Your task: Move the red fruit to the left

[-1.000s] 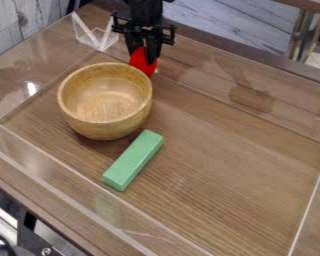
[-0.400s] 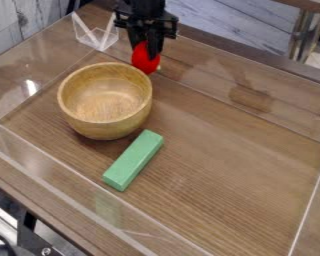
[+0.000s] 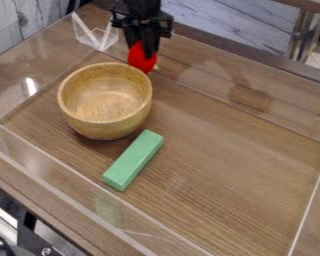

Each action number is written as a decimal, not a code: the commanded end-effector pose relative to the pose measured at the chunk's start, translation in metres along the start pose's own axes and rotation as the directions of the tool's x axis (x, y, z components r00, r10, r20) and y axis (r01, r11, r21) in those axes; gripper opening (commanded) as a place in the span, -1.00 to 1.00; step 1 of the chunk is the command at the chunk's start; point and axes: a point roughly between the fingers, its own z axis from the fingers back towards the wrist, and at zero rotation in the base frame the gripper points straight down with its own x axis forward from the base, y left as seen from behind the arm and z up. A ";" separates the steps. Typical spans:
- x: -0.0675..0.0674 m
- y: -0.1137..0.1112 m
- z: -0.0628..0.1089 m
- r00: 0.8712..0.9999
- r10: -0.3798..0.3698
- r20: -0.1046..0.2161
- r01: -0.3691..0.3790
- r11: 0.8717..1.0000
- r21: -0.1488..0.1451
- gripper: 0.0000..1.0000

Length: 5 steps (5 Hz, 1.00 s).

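Right now your tool [image 3: 145,52] points straight down at the far side of the counter [image 3: 243,150], and the red fruit [image 3: 144,61] sits directly between and just beneath its dark fingers, so there is no sideways offset between tool and fruit to correct. The jaws look partly closed around the fruit's upper part, clamped on it as far as this view shows, though you cannot see the contact faces themselves. The fruit's red body hangs below the fingertips, its long axis roughly upright in line with the tool; whether its underside touches the wood or is just clear of it cannot be told from here. The relation that matters to you is with the wooden bowl [image 3: 105,98]: the fruit lies just beyond the bowl's far rim, toward the bowl's right-hand side in the picture. Going left from here takes the fruit along that far rim, between the bowl and the clear plastic piece [image 3: 93,35] near the back edge. By my judgement you should keep the fruit behind the rim line as you travel. The green block [image 3: 132,160] lies well apart, nearer you, and plays no part.
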 end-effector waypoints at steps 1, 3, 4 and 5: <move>0.003 0.022 0.038 0.996 0.009 0.087 -0.011 1.000 0.021 -1.00; 0.000 0.067 0.025 0.995 0.077 0.070 -0.080 0.996 0.049 -1.00; 0.002 0.081 0.011 0.991 0.118 0.057 -0.122 0.990 0.064 -1.00; -0.001 0.073 0.012 0.981 0.186 0.054 -0.189 0.980 0.068 1.00</move>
